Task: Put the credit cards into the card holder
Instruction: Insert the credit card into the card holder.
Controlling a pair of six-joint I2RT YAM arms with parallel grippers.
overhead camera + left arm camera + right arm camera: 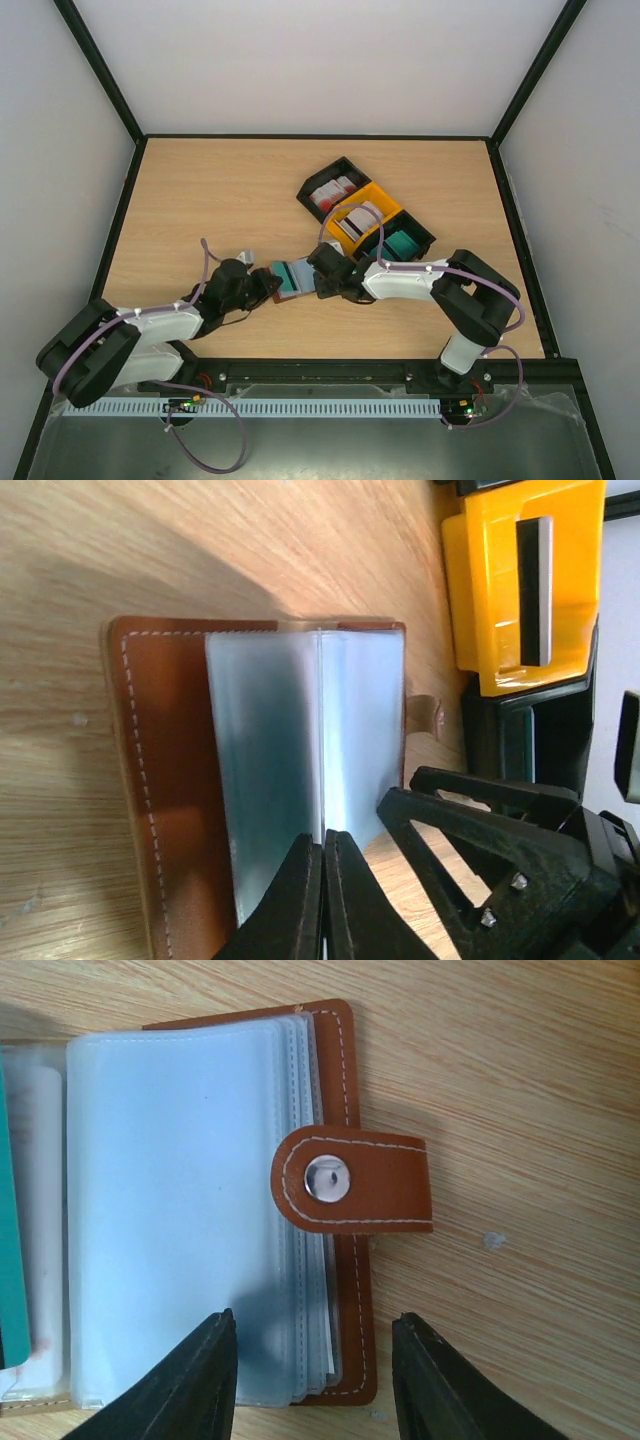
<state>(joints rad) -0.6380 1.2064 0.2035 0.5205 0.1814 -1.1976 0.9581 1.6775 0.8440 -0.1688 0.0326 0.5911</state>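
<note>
top view: the card holder (290, 277) lies open on the table (200, 200) just below the frame's centre, between the two arms. the left pincer (264, 285) is at its left edge and the right pincer (322, 277) at its right edge. up and to the right sits the tray (385, 197), near the holder but apart from it. all three of its bins hold credit cards: red-and-white ones (332, 192), white-grey ones (360, 222) and teal ones (402, 244).

left wrist view: the holder fills the middle, brown leather to the left and clear sleeves across it. the left pincer's fingers are pressed together at bottom centre. a teal card standing on edge runs straight into them, so they seem to pinch that card and hold it up. the yellow bin with a grey card is at upper right.

right wrist view: the holder's snap tab (350, 1180) lies folded over the sleeves. the right pincer's fingers stand spread at the bottom, straddling the holder's right edge and gripping nothing. at the far left edge the teal card (10, 1260) is held over the sleeves by the left pincer.

progress, as i judge it: the holder is open and perhaps one card is in. the stacks in the tray are left to do.
</note>
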